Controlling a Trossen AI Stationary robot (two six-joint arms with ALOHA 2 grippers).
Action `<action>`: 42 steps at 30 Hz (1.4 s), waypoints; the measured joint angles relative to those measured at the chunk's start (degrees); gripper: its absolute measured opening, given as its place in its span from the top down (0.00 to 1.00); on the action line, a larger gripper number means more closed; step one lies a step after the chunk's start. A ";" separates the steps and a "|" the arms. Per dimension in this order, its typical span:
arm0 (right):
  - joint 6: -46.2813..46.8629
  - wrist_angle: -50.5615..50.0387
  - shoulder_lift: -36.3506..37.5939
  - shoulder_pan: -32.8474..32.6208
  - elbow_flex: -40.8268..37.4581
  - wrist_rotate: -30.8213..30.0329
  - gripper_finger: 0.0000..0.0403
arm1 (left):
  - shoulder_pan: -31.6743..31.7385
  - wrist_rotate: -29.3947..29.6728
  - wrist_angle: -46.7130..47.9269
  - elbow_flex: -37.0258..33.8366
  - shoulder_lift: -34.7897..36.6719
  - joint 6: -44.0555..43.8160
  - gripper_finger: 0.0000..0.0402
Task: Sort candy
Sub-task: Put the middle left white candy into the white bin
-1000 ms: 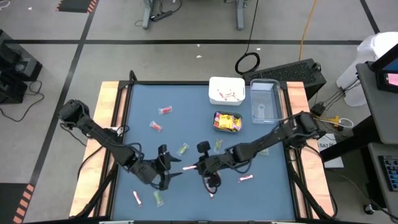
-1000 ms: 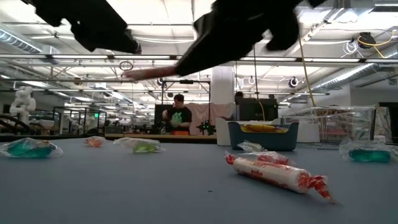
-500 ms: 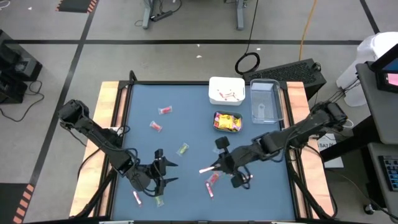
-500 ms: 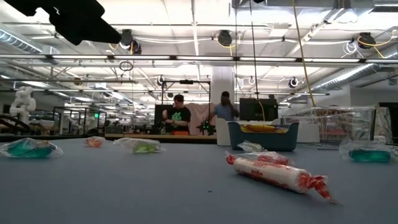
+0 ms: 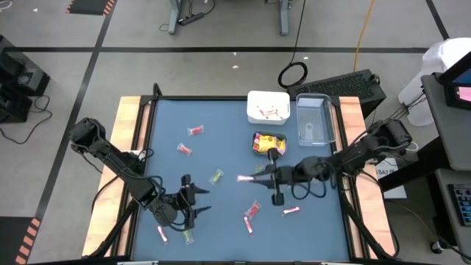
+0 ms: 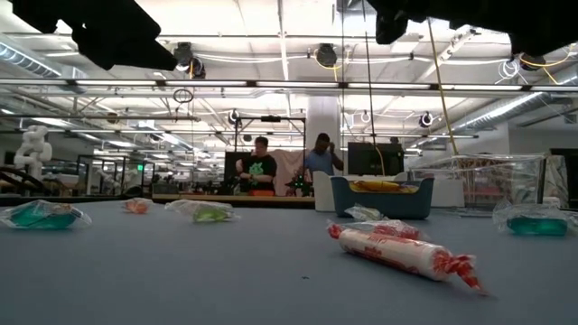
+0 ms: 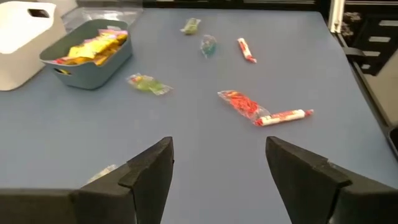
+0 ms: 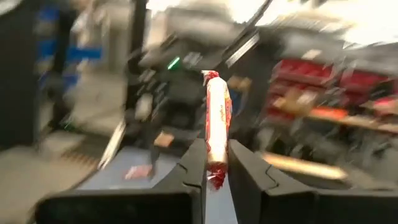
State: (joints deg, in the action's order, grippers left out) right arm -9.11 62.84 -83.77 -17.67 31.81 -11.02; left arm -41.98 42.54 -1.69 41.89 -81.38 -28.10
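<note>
Candy in the right gripper (image 8: 215, 163): a slim pink-white wrapped stick (image 8: 217, 127) stands pinched upright between its dark fingers, raised over the blue table's (image 5: 221, 151) middle, just short of the teal tub (image 5: 269, 144) of yellow packets. The left gripper (image 7: 217, 165) hovers near the table's front, jaws spread wide and empty.

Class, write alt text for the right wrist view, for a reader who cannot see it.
The right gripper holds a slim pink-white candy stick upright, its dark jaws closed on the stick's lower end. Behind it the room is a blur, with a strip of the blue table below.
</note>
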 joint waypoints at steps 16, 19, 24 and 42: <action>-3.38 10.69 -2.16 1.03 1.08 -2.18 0.90 | 0.00 1.03 0.02 0.00 -0.02 0.00 0.35; -4.00 10.68 -2.16 0.71 1.12 -2.05 0.90 | 0.00 1.25 0.02 0.00 -0.02 -0.01 0.35; -8.93 8.86 -2.16 0.72 1.14 2.94 0.90 | 0.00 1.36 0.02 0.00 -0.02 0.00 0.35; -46.96 -1.46 -2.22 0.72 1.14 3.87 0.90 | 0.00 1.50 0.02 0.00 -0.02 0.06 0.35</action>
State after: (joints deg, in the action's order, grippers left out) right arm -56.07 61.39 -86.00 -16.95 32.95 -7.15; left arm -41.98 44.04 -1.67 41.89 -81.41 -28.04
